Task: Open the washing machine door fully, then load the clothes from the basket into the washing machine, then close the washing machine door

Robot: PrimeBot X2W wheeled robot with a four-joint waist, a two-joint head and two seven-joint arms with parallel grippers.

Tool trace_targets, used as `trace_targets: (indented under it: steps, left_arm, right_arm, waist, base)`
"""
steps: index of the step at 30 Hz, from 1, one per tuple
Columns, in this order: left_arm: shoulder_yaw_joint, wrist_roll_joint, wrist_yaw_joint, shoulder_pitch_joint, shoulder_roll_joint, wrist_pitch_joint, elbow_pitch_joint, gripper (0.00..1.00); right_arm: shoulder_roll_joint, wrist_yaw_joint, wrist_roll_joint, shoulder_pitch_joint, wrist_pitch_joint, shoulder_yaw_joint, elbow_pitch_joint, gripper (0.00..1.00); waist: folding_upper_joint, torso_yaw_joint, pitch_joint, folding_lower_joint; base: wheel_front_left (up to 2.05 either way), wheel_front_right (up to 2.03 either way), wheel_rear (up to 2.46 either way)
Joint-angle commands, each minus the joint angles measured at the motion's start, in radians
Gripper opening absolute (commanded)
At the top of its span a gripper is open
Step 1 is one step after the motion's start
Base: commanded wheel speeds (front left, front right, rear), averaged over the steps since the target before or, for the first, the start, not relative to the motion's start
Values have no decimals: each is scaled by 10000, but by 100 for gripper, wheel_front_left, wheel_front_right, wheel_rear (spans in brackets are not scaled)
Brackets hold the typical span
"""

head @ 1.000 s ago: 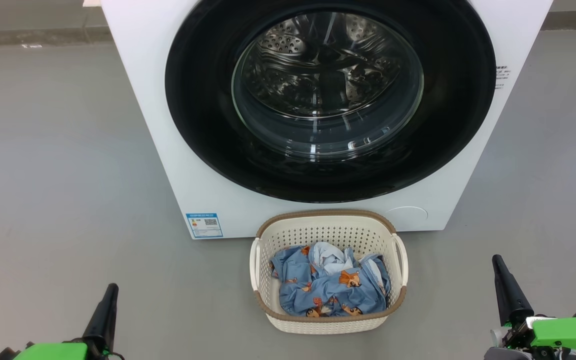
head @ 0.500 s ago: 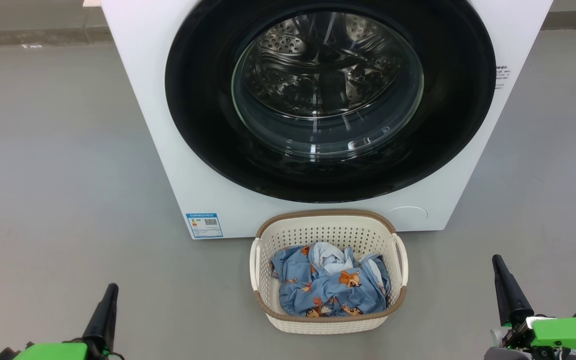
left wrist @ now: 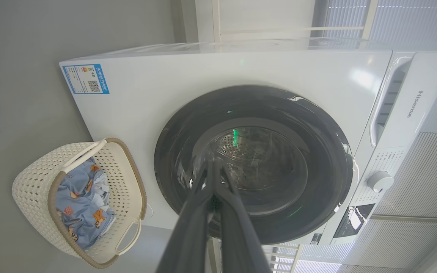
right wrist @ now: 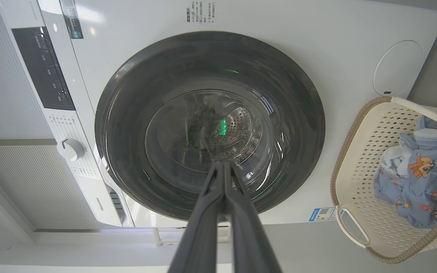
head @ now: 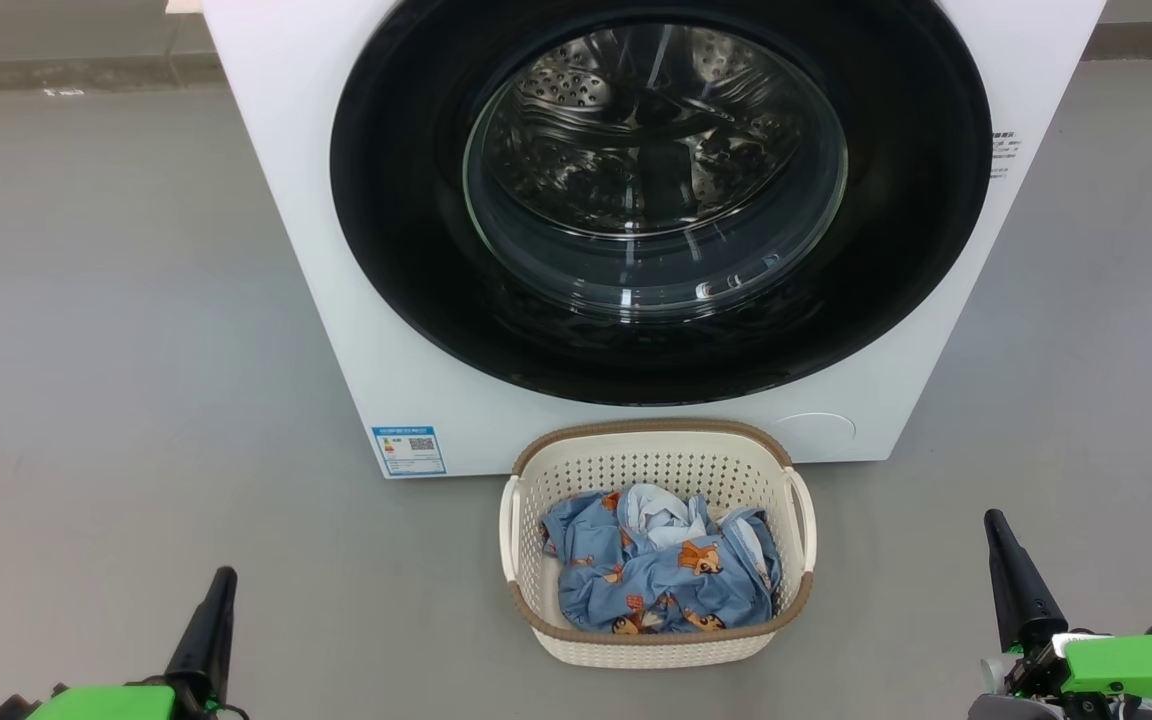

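1. The washing machine stands on the grey floor with its white front towards the robot; every place below is given from this machine
2. The washing machine door, a glossy black ring, lies shut flat against the machine's front. The perforated steel drum shows through its bulging glass window
3. The basket sits on the floor directly in front of the machine, under the door's lower edge. Its far rim is close to the machine's front panel; whether the two touch cannot be told
4. The clothes lie in the basket as one crumpled heap that stays below the brown rim. Most of it is light blue fabric printed with orange-brown cartoon animals, and a pale white piece pokes out on the side of the heap nearest the machine
5. A blue label is stuck low on the machine's front near its left corner, and a round white cap sits low near its right corner
6. The left gripper is closed with its two dark fingers pressed together, gripping nothing. It hangs over the floor well out in front of the machine and off its left side, and in the left wrist view it points at the door glass
7. The right gripper is also closed and grips nothing. It hangs well out in front of the machine off its right side, and in the right wrist view it is aimed at the door glass
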Motion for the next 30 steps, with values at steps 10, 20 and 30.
trace_targets:
  steps: [10,20,30]
  left_arm:
    - [-85,-3,22,359,-198,-45,508,100]
    - [-284,132,14,416,-173,-340,405,100]
    - [-441,502,6,456,-146,-663,250,100]
  right_arm:
    - [132,0,-1,322,-53,29,547,100]
    - [115,-1,-125,383,-347,205,355,100]
    - [96,-2,-672,404,-668,327,37,100]
  waist:
    - [0,-1,12,1]
    - [0,-1,1,2]
    - [0,-1,9,1]
  base:
    - [0,0,0]
    - [0,0,0]
    - [0,0,0]
